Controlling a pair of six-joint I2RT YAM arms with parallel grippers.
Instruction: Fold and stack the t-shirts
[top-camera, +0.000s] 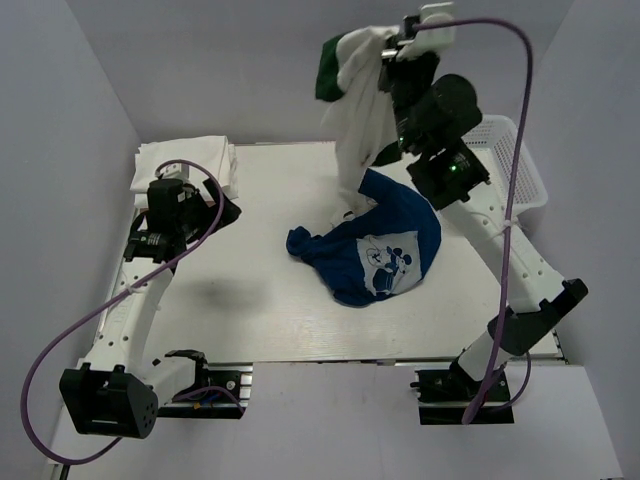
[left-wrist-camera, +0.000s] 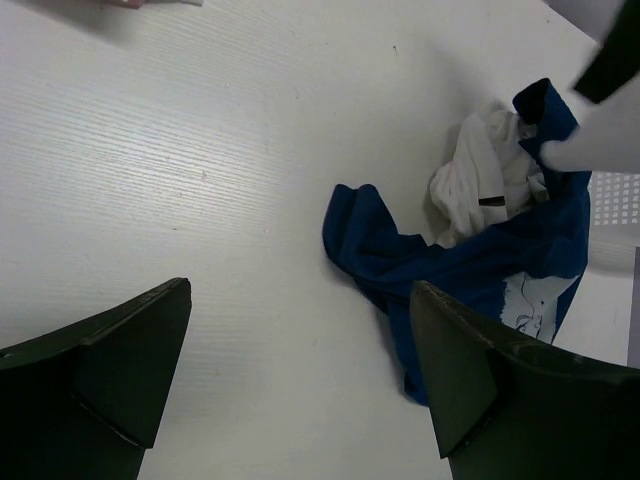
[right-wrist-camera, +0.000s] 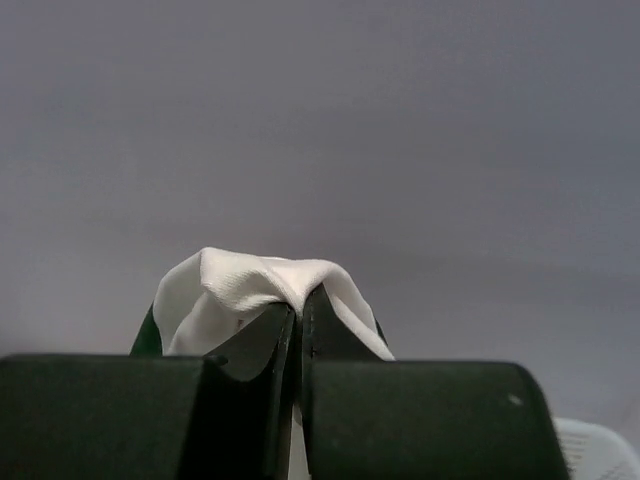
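Note:
My right gripper is raised high at the back, shut on a fold of a white t-shirt with a dark green part. That shirt hangs down, and its lower end is above the table. In the right wrist view the jaws pinch the white cloth. A royal blue t-shirt with a Mickey Mouse print lies crumpled at the table's middle, also seen as blue cloth. My left gripper hovers open over bare table, left of the blue shirt, holding nothing.
A stack of folded white t-shirts sits at the back left corner, behind the left arm. A white lattice basket stands at the right edge, and its wall shows beyond the blue shirt.

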